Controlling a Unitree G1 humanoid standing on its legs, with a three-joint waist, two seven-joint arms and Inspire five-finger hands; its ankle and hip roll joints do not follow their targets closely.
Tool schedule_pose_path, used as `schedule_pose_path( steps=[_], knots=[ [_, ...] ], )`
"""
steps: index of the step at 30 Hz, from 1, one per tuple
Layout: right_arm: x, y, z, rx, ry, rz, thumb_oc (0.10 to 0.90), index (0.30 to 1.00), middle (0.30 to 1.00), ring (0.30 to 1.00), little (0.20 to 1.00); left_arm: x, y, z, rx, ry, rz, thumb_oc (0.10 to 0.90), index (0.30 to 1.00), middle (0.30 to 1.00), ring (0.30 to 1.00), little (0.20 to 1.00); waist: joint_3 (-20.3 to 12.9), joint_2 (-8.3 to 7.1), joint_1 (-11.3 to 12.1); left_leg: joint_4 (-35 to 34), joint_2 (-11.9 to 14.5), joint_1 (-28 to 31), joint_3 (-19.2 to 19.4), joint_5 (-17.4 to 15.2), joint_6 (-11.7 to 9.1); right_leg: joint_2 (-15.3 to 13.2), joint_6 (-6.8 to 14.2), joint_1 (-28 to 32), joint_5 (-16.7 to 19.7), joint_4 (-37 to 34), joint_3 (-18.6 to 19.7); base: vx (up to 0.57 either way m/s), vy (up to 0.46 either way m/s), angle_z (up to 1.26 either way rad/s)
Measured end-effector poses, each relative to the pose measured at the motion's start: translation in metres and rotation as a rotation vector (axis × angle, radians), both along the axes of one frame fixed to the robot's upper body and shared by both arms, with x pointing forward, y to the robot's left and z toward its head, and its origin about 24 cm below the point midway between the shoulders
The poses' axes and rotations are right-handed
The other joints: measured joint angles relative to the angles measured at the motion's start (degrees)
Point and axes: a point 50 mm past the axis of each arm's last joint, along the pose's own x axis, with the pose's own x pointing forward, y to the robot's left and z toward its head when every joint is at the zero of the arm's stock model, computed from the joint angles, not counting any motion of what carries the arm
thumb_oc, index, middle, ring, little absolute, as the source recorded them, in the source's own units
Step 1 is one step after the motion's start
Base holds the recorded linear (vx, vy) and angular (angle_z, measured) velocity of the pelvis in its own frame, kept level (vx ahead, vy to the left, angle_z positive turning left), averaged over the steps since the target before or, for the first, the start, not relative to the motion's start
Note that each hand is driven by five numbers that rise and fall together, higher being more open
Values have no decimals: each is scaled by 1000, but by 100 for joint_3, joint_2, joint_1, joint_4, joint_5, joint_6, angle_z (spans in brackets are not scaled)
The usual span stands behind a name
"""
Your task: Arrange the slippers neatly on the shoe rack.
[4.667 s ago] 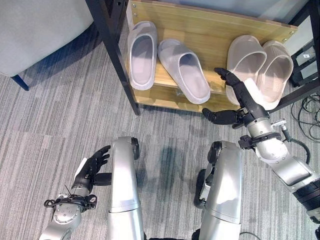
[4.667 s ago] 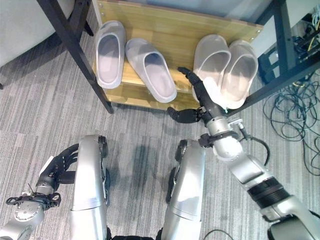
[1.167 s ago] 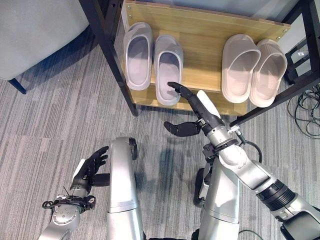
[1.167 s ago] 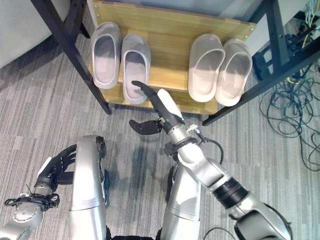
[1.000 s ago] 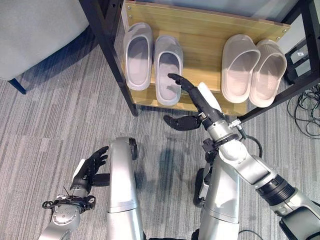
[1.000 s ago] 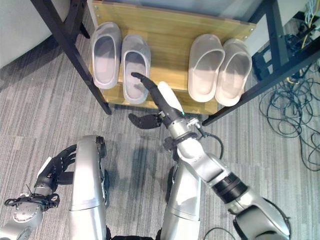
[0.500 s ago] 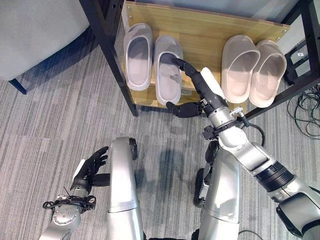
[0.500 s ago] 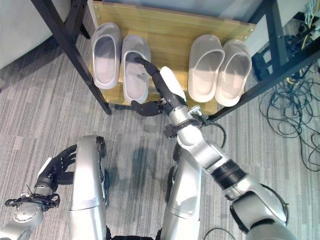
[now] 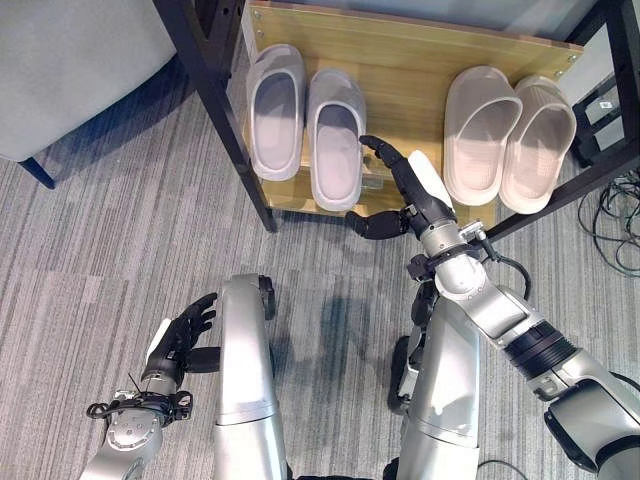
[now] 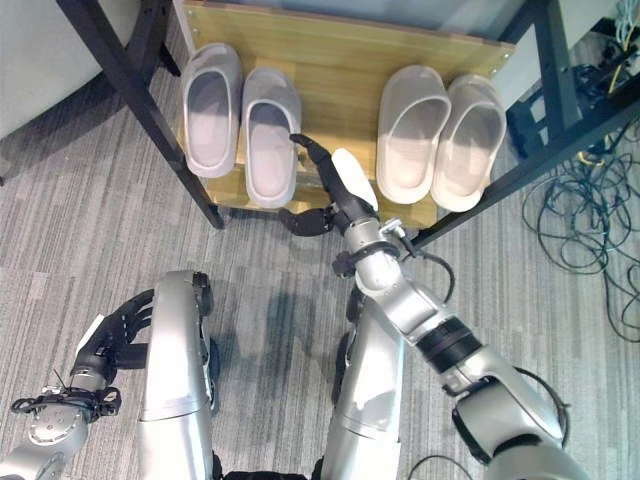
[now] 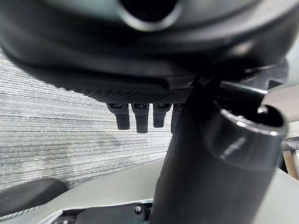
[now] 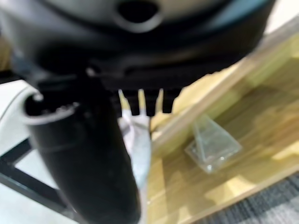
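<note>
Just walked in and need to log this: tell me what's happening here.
The robot stands at a wooden shoe rack holding two pairs of slippers. Its right hand, fingers open, reaches to the right side of the inner grey slipper, which lies straight beside the outer grey slipper. The beige pair sits side by side on the right end of the shelf. The left hand hangs open, low by the robot's side, holding nothing.
</note>
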Motion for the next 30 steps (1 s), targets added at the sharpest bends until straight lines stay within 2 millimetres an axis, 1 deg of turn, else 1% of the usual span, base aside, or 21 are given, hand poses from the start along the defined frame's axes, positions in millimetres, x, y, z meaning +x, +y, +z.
schedule_pose_path(
  steps=[4, 9, 14, 21, 30],
  knots=[
    [0, 1, -2, -1, 7, 1, 800, 900, 900, 900, 900, 0, 0, 0, 0, 0, 1, 800, 900, 900, 900, 900, -1, 2, 1, 1, 1, -1, 0, -1, 2, 7, 0, 0, 0, 0, 2, 0, 0, 0],
    [0, 11, -5, 18, 19, 25, 800, 900, 900, 900, 900, 0, 0, -1, 0, 1, 1, 800, 900, 900, 900, 900, -2, 5, 2, -2, 4, 0, 2, -1, 2, 12, -2, -6, 1, 0, 3, 0, 0, 0],
    [0, 12, -5, 21, 19, 28, 800, 900, 900, 900, 900, 0, 0, -1, 0, 1, 1, 800, 900, 900, 900, 900, -2, 7, 6, -3, 4, 1, 5, -1, 1, 14, -10, -8, 5, 0, 6, 0, 0, 0],
    [-1, 21, -6, 44, 23, 49, 800, 900, 900, 900, 900, 0, 0, -2, -8, 2, 3, 800, 900, 900, 900, 900, -3, 10, 10, -8, 5, 5, 6, 0, 0, 15, -18, -13, 9, 2, 6, 0, 0, 0],
    [4, 23, -4, 24, 23, 45, 800, 900, 900, 900, 900, 1, 0, -2, -13, 5, 5, 800, 900, 900, 900, 900, -4, 14, 12, -17, 8, 30, 7, 0, 0, 25, -40, -10, 20, 2, 6, 0, 0, 0]
  ],
)
